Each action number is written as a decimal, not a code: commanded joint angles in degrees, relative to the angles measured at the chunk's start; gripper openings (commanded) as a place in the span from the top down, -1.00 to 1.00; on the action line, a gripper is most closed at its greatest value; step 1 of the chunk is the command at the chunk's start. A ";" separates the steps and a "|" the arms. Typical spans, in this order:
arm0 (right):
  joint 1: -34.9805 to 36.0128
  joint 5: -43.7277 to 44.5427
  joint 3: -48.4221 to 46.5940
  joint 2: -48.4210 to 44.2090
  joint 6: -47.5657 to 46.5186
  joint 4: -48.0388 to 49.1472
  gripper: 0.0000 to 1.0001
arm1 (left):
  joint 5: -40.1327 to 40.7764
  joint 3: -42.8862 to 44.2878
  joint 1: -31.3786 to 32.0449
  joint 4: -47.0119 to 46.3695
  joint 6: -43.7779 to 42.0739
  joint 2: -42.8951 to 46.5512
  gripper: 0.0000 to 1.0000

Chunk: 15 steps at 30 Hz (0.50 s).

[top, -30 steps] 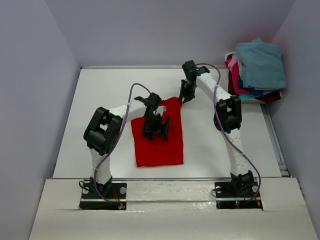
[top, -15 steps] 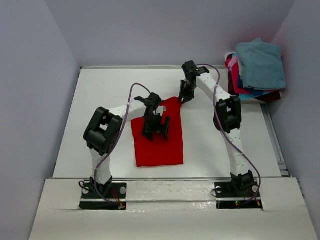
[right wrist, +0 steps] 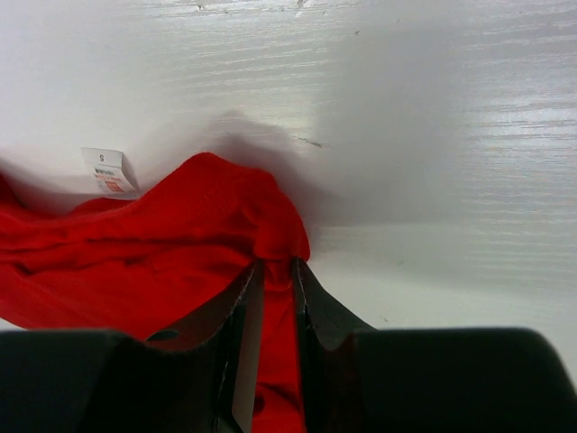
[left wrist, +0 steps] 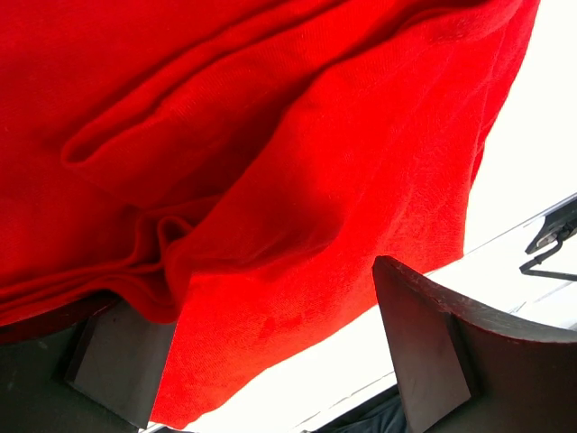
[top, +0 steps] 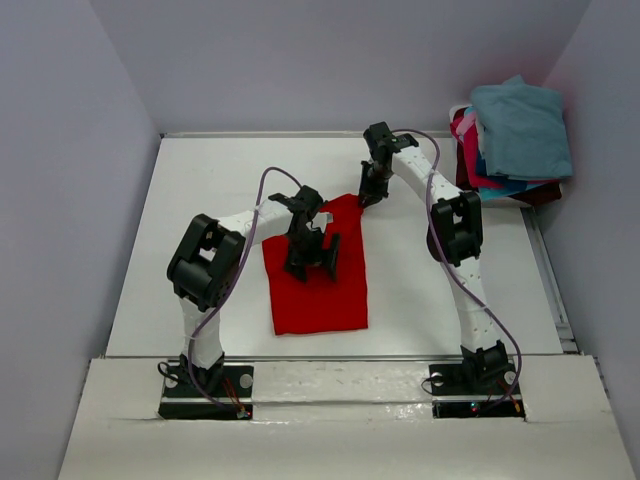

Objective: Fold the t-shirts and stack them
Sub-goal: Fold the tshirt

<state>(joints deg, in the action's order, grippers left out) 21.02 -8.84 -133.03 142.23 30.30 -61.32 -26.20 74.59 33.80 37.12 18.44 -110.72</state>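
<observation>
1. Nothing has visibly shifted in the last second: the red shirt [top: 315, 290] lies mid-way across the desk [top: 200, 200].
2. Right fingers [right wrist: 275, 266] are pinched on its far right corner. Left fingers [top: 312, 262] are spread open, pressing its middle.
3. The fold looks pending.

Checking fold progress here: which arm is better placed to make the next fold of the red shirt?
Right. The right gripper is pinched on the far corner of the red shirt; the left gripper sits open over the middle.
</observation>
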 commanded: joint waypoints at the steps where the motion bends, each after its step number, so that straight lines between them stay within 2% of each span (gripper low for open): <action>1: -0.19 -0.13 -0.03 0.68 -0.07 -0.73 0.50 | 0.00 -3.48 1.53 -0.91 -1.30 -2.22 -0.98; 15: -0.19 0.05 2.87 0.24 -0.60 -0.20 0.51 | 0.00 -3.31 1.53 -0.83 -1.47 -2.49 -0.98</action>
<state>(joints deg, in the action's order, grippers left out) 21.02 -8.80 -130.96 142.26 30.24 -61.45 -26.44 74.50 33.80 37.06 18.44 -110.69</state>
